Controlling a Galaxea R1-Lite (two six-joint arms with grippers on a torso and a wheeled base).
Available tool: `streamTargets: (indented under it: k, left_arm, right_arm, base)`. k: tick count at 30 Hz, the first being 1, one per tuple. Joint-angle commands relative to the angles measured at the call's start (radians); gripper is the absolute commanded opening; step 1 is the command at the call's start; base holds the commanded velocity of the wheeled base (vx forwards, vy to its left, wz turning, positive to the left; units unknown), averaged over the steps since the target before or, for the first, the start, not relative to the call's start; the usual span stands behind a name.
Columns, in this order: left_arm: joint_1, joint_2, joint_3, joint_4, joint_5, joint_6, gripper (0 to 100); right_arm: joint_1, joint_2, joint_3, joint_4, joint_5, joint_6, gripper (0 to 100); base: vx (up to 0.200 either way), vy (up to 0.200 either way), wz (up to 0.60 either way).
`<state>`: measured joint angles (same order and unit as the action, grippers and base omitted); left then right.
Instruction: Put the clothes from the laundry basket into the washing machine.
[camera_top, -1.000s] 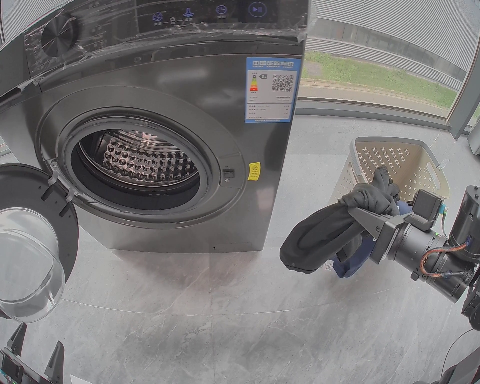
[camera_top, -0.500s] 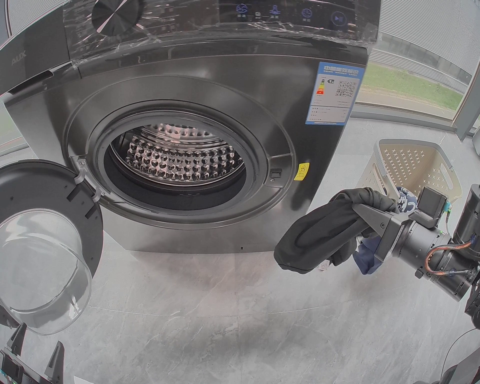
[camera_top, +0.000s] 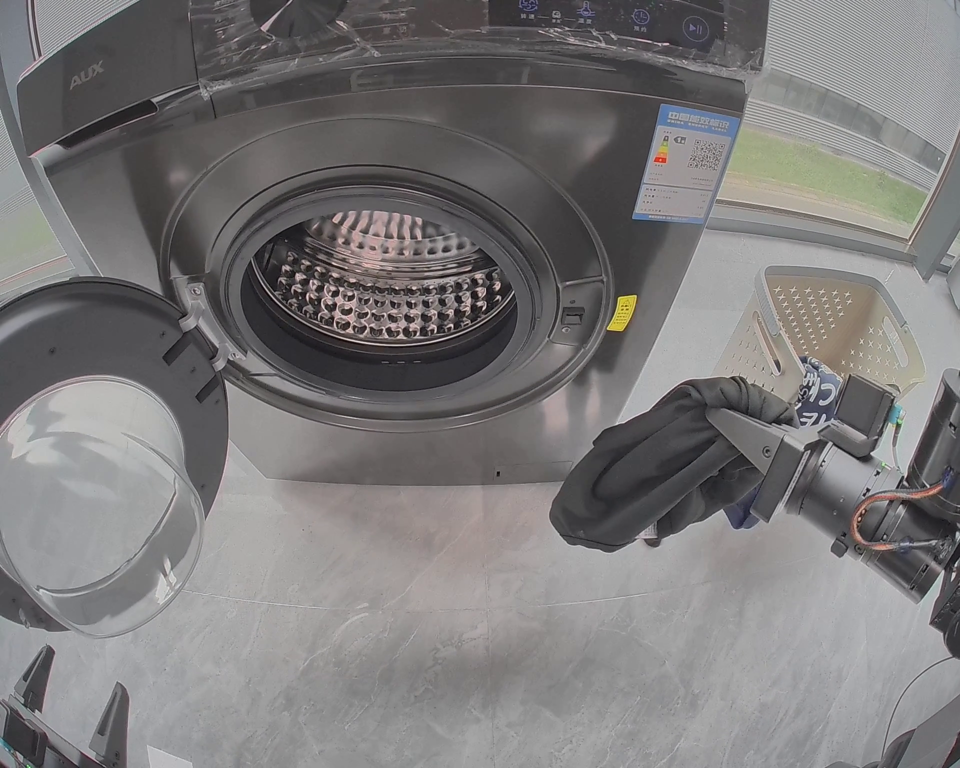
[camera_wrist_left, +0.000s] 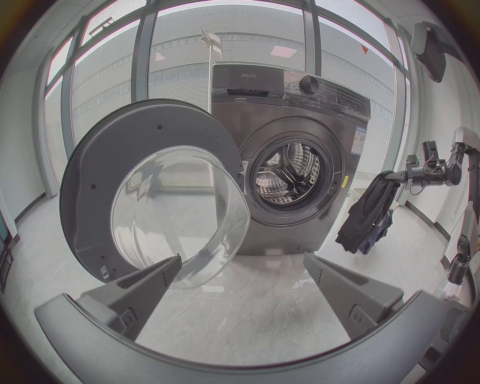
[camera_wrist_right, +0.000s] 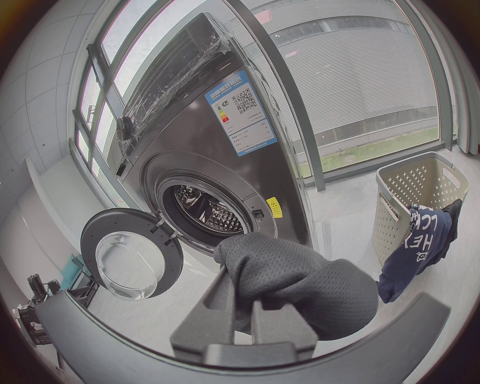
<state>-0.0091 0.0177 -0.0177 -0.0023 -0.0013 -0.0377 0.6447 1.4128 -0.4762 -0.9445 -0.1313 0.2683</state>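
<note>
The right gripper's (camera_top: 725, 425) fingers are pressed together on a fold of the black garment (camera_top: 650, 470), which bunches over them and hangs in a long loose bag beneath. A blue garment (camera_top: 815, 385) with white print dangles just behind the black one. Whether the fingers pinch it too or it is only snagged cannot be told.

The load hangs above the floor off the right front corner of the washing machine (camera_top: 420, 130), lower than the drum opening (camera_top: 385, 290) and off to its right. The laundry basket (camera_top: 850, 290) stands beside the machine's right flank, farther back than the gripper. The door (camera_top: 100, 330) is swung wide to the machine's left, and the drum looks bare. The left gripper (camera_wrist_left: 241, 261) waits low, out in front of the machine toward the door's side, its fingers spread wide with nothing between them.

Over the last second the head camera has swung, so the machine now sits squarer and fuller in its view. The black garment, which a second ago overlapped the basket's mouth, is now clear of its rim and nearer the machine.

The pick therefore seems done and the carry under way. What likely remains is to raise the bundle to the opening and push it in, watching that the trailing blue piece does not drop short.
</note>
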Motion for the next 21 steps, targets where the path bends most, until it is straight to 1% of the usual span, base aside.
streamTargets:
  k: [1, 2, 14, 21]
  left_arm:
    - [0.000, -0.015, 0.018, -0.001, 0.000, -0.001, 100]
    - [0.000, -0.015, 0.018, -0.001, 0.000, -0.001, 100]
    - [0.000, -0.016, 0.018, -0.001, 0.000, 0.005, 100]
    - [0.000, -0.015, 0.016, -0.001, 0.000, 0.005, 100]
  right_arm:
    - [-0.007, -0.005, -0.002, 0.000, 0.001, 0.000, 0]
    - [-0.007, -0.006, -0.004, 0.000, 0.001, 0.000, 0]
    - [-0.010, -0.014, -0.010, 0.000, 0.002, -0.001, 0]
    - [-0.010, -0.014, -0.001, 0.000, 0.004, -0.003, 0]
  base:
    - [0.000, 0.000, 0.00]
    - [0.000, 0.000, 0.00]
    - [0.000, 0.200, 0.00]
    - [0.000, 0.000, 0.00]
